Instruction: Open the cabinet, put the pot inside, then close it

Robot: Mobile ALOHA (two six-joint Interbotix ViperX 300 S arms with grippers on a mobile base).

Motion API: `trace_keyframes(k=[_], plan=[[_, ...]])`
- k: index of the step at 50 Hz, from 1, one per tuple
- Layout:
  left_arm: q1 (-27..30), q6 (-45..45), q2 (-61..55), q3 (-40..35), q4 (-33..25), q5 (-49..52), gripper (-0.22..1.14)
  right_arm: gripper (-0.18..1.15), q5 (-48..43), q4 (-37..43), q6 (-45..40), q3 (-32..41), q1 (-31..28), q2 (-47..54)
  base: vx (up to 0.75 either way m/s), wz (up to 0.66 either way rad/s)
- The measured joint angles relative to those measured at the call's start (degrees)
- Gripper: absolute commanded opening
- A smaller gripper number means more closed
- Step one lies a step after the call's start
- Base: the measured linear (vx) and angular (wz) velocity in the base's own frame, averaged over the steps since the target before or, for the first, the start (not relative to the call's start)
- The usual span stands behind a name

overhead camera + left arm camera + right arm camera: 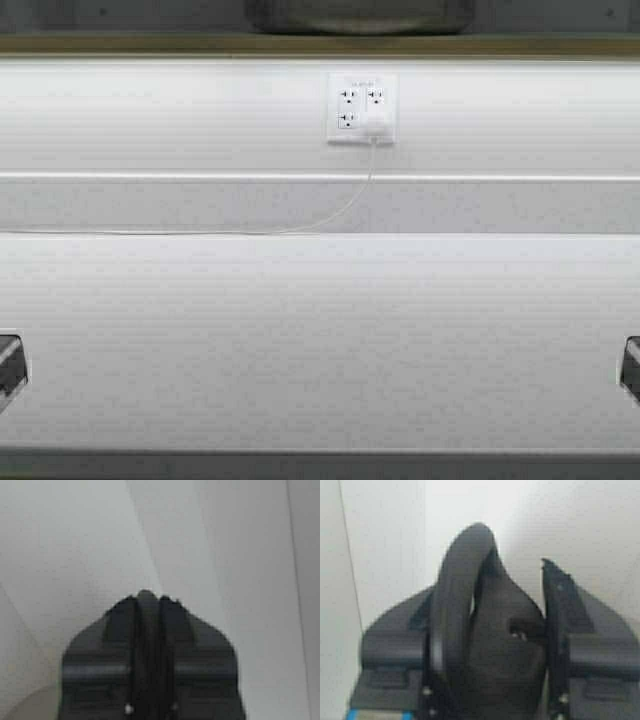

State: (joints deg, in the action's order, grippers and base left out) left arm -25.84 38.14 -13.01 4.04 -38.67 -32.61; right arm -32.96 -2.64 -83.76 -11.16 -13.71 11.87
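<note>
— What do your wrists see that the high view misses?

— Nearly everything about my hands. From above, my left gripper (pixel 10 368) and right gripper (pixel 631 366) are only dark slivers at the two side edges, high over the white counter (pixel 320 340). My left wrist view shows my left gripper (pixel 148 596) with its fingers slightly open, a dark bar between them, pointing at plain white surface. My right wrist view shows my right gripper (pixel 517 567) open around a black loop handle (pixel 457 605), which stands upright between the fingers.

— And the pot itself?

— I cannot make out its body in either wrist view. In the high view a dark rounded shape (pixel 360 15) sits at the very top edge, above an olive-tan strip (pixel 150 44); it is cut off, so I cannot tell whether it is the pot.

— What else is around?

— A white wall outlet (pixel 362 108) on the backsplash, with a white plug (pixel 376 127) in it and a thin white cord (pixel 340 208) trailing down and off to my left along the counter's back edge.

— The cabinet?

— I cannot identify its doors or pulls in any view.
</note>
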Motion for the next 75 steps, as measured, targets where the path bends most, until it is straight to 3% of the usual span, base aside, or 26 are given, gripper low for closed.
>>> trace_keyframes(k=[3,7,26,35,46,55,67,75], plan=[[-0.1,1.1,0.3,0.8,0.0,-1.6,0.87,0.96,-0.1,0.2,-0.8,-0.8,-0.1,-0.5,0.01,0.0],[-0.2,2.9,0.3,1.4,0.0,-3.3,1.07,1.0,-0.6,1.1,-1.7,-1.7,-0.3,-1.5,0.0,-0.01],[-0.4,7.0,1.1,1.6,0.0,-5.2,1.02,0.99,-1.0,6.5,2.8,-3.3,-0.9,-3.5,0.0,0.0],[-0.6,7.7,2.9,5.3,0.1,-6.8,1.02,0.99,-1.0,6.5,3.0,-5.9,-0.4,-5.1,0.0,0.0],[0.6,8.4,6.9,11.4,0.2,-9.0,1.02,0.99,-1.0,5.2,3.7,-9.6,3.1,-8.2,0.0,0.0],[5.3,9.5,9.1,14.2,0.2,-9.1,1.02,0.99,-1.1,3.6,3.8,-10.6,7.8,-9.4,0.0,0.0],[6.2,9.5,10.5,16.3,0.5,-9.1,1.02,0.98,-1.1,1.1,3.8,-12.9,10.1,-11.2,0.0,0.0],[6.3,8.6,12.1,19.2,5.8,-9.1,0.94,0.91,-1.1,-3.1,6.1,-15.6,11.0,-14.2,0.0,0.0]])
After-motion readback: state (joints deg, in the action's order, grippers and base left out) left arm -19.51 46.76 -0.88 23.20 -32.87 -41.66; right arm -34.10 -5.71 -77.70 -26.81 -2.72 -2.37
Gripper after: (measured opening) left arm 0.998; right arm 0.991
